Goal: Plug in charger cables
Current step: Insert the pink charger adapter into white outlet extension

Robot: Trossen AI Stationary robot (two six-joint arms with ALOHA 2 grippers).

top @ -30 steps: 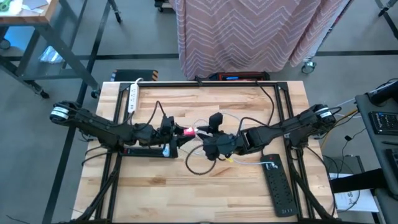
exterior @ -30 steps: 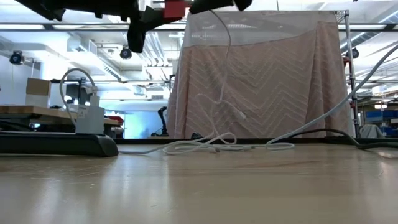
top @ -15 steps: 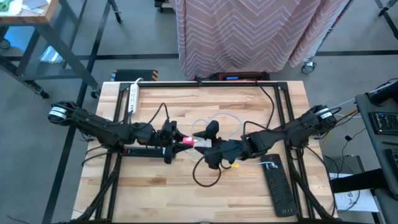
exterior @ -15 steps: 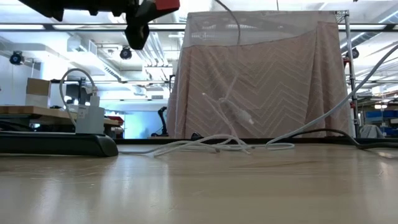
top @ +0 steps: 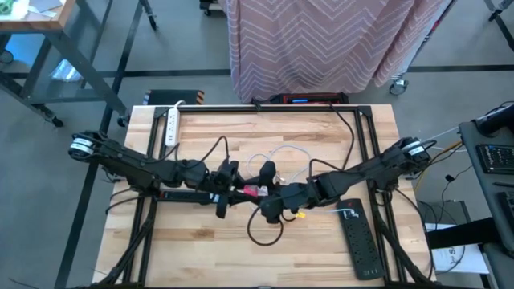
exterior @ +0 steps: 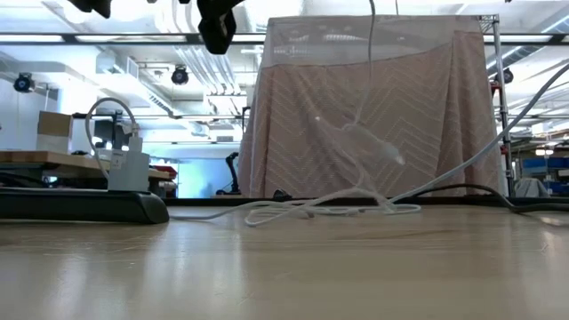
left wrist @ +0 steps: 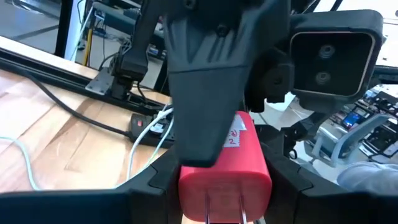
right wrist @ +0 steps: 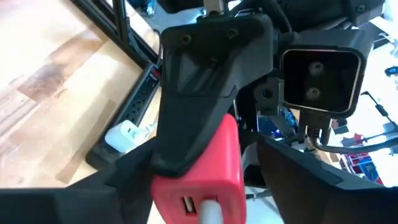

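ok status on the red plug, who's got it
Left tool and right tool both shut on red plug block, mid-table, raised. White cord hangs from it. Black power strip just left, partly covered by left arm.

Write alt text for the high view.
Above the middle of a wooden table, the left pincer and the right pincer meet on a red-pink plug block. Its white cord loops behind; a black power strip lies at right.

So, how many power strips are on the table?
3: a white strip at the top left of the high view, a black strip under the left arm, another black strip near the right edge. Others may be hidden.
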